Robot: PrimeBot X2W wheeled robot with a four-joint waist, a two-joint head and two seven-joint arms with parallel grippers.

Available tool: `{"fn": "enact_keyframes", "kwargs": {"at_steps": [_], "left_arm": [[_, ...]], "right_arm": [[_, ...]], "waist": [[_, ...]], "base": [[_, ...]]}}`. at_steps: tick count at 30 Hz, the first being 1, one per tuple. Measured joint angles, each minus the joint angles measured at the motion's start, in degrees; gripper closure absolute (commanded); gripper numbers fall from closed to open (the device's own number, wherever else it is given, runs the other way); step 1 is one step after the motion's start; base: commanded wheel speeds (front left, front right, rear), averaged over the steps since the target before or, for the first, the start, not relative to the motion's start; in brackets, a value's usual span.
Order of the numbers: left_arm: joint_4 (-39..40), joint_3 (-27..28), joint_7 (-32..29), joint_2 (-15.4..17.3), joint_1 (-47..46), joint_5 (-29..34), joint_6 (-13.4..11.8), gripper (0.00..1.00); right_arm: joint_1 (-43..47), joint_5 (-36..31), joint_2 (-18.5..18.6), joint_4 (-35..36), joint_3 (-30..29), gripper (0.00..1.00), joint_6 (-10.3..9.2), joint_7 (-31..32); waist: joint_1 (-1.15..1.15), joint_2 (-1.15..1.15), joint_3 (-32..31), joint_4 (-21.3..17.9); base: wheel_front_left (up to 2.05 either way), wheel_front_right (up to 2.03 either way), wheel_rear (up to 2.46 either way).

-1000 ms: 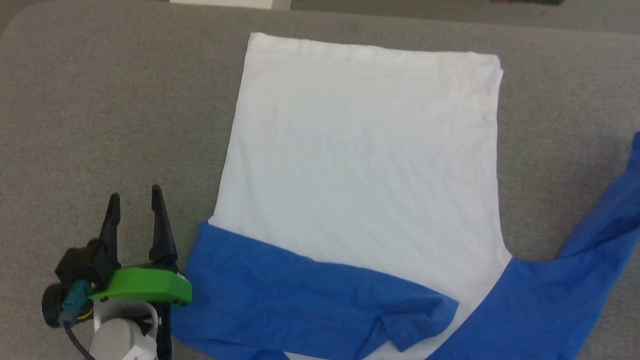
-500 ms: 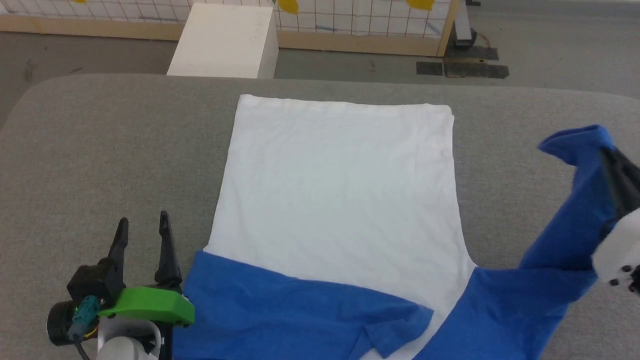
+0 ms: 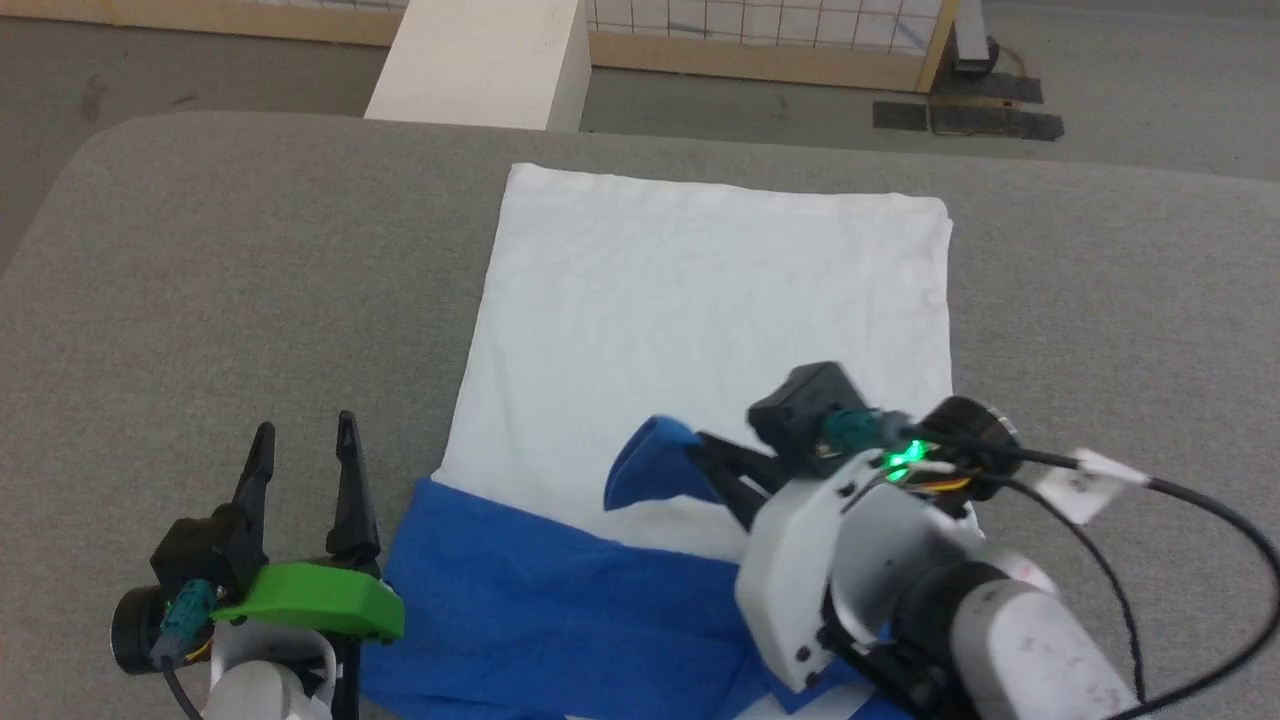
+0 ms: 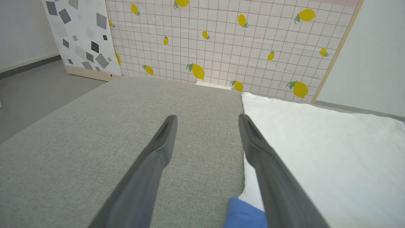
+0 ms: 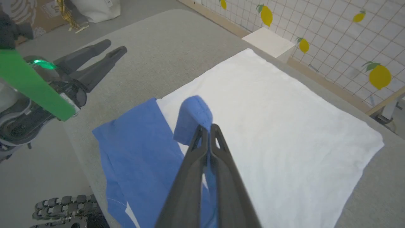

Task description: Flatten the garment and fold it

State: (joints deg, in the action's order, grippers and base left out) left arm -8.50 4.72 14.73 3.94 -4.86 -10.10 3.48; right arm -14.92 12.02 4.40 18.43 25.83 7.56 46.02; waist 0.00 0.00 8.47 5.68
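From the head view, the garment (image 3: pixel 700 300) lies spread on the grey worktop (image 3: pixel 250 250), its white hem toward the far edge and its blue shoulders toward the near edge, roughly midway between left and right edges. One blue sleeve (image 3: pixel 520 590) is folded flat across the near part of the white body. The right gripper (image 3: pixel 705 452) reaches in from the near right, its fingers pinched together on the end of the other sleeve (image 3: pixel 645 465), which it holds raised over the white body. The left gripper (image 3: pixel 306 425) sits toward the near left of the worktop, just beside the garment's left edge, its two fingers spread apart with nothing between them. A white box (image 3: pixel 480 60) stands on the floor beyond the far edge. In the left wrist view, the spread fingers point toward the far edge over bare grey fabric, one of them running along the border of the white cloth, with a scrap of blue at its base; a lemon-printed panel (image 4: pixel 221 41) stands beyond the worktop. In the right wrist view, the two dark fingers press tight together with blue cloth caught between them, the sleeve end curling up past their tips above the white body. The folded sleeve lies flat to that view's left, and the left gripper shows at the upper left, fingers parted over bare worktop.
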Motion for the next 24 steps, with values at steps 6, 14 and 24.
{"fn": "enact_keyframes", "kwargs": {"at_steps": [6, 14, 24], "left_arm": [[0.02, -0.79, 0.0, -0.24, -1.44, -0.22, -0.01, 0.0], [0.12, -2.08, 0.0, -0.57, -2.76, -1.52, -0.29, 0.0], [-1.02, -2.92, 0.0, -0.68, -2.69, -1.32, -0.75, 0.0]], "right_arm": [[-3.93, 0.2, -0.29, -14.14, 9.78, 1.0, 0.0, -1.63], [-7.0, 3.75, -0.29, -28.06, 15.43, 1.0, 0.0, -1.88], [-7.16, 11.17, -0.71, -25.99, 9.4, 0.0, 0.0, -10.44]], "waist": [[0.0, 0.0, 2.65, 1.65], [0.0, 0.0, 6.2, 3.8], [0.0, 0.0, 5.39, 3.43]], "base": [[0.0, 0.0, 0.0], [0.0, 0.0, 0.0], [0.0, 0.0, 0.0]]}}
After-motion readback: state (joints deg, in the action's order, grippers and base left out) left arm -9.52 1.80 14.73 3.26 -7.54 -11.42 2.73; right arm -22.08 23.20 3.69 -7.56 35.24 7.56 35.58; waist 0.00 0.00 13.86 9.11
